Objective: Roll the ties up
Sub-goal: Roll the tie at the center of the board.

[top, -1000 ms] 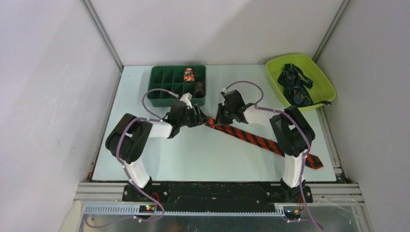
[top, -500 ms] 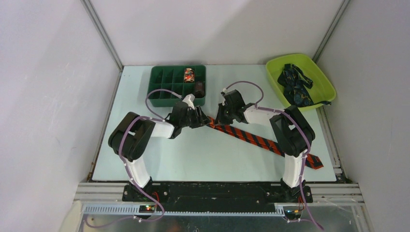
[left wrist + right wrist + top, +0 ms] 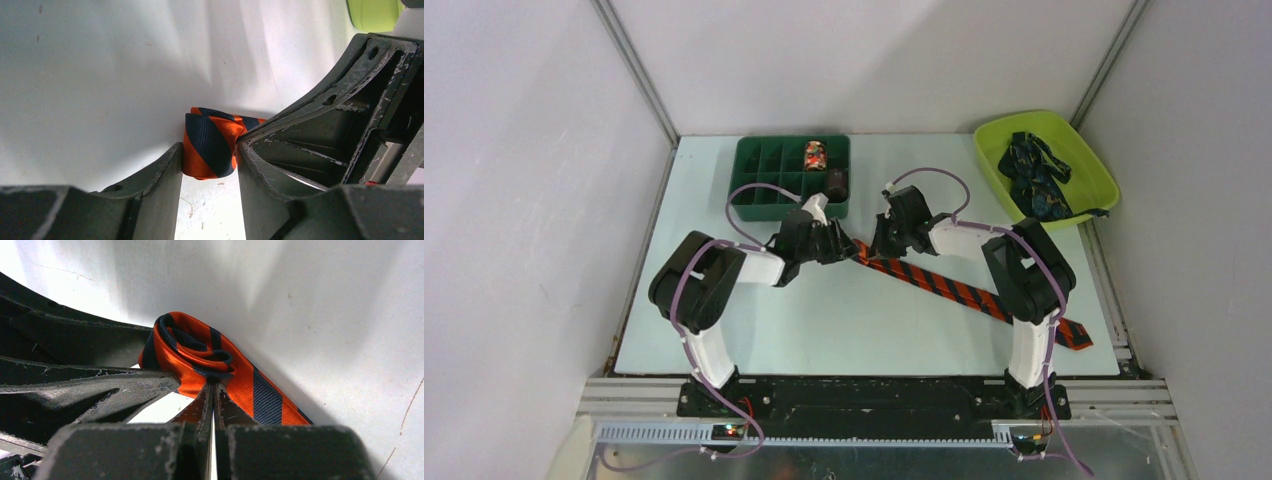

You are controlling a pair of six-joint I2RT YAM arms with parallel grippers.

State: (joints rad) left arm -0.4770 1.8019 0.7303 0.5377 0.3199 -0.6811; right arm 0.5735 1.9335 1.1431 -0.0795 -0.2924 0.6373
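Mid-frame in the top view, the left claw has narrowed from wide to pinch the small roll started on the red-orange tie lying across the table, with the right claw shut against it, so rolling can probably go on.

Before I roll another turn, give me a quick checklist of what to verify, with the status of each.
1. Roll started at the striped tie's far end: ok.
2. Left fingers flank the roll, touching both sides: ok.
3. Right fingers shut at the roll's base; whether they pinch fabric: cannot tell.
4. Unrolled length flat and straight on the table: ok.
5. Tail clear of the right arm: cannot tell, it passes beneath the elbow.
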